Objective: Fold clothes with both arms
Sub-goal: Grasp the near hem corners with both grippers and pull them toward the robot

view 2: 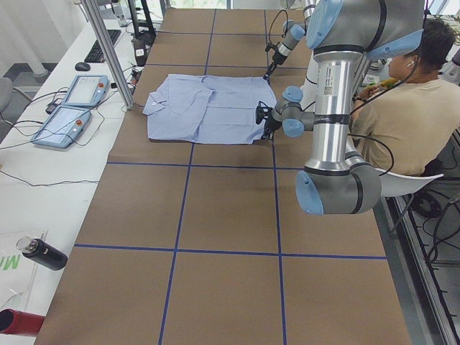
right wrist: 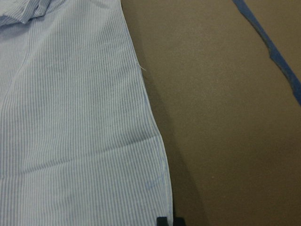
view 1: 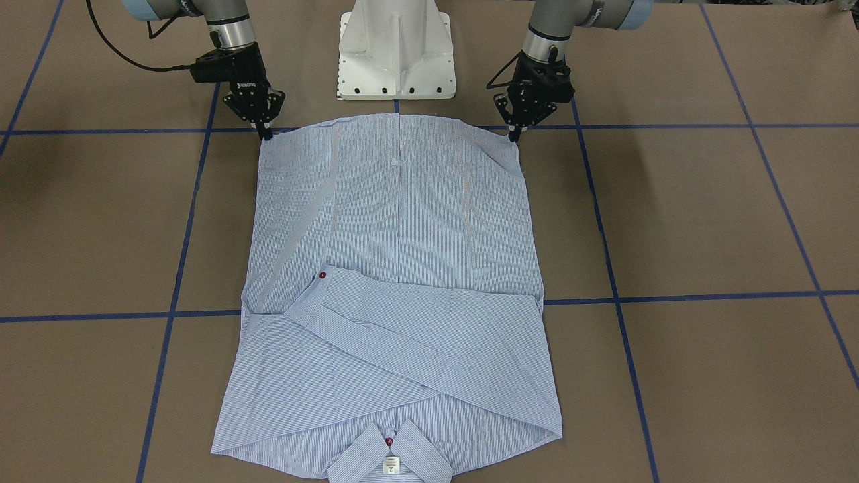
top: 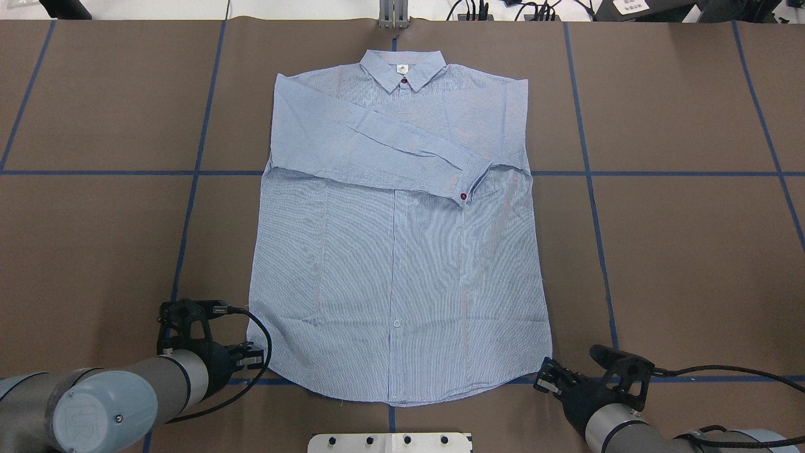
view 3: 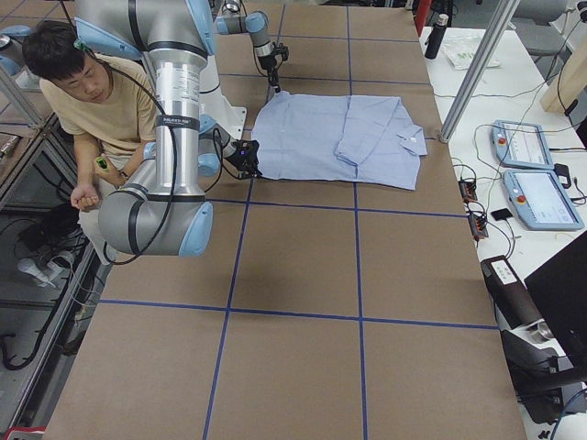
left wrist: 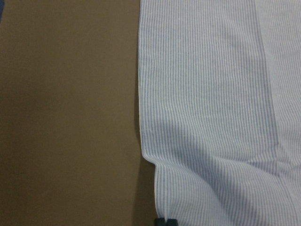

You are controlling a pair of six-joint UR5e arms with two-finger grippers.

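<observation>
Lying flat in the middle of the front-facing frame, the shirt (view 1: 402, 221) is spread on the table (view 1: 704, 221), with its collar (view 1: 389, 456) at the bottom edge and the sleeves (view 1: 416, 329) folded across the chest in the lower half. At the upper right, the left gripper (view 1: 515, 136) has its tips pressed together on one hem corner, pinching the cloth. At the upper left, the right gripper (view 1: 266, 134) is closing the same way on the other hem corner, and in the wrist views the cloth wrinkles a little near the tips.
</observation>
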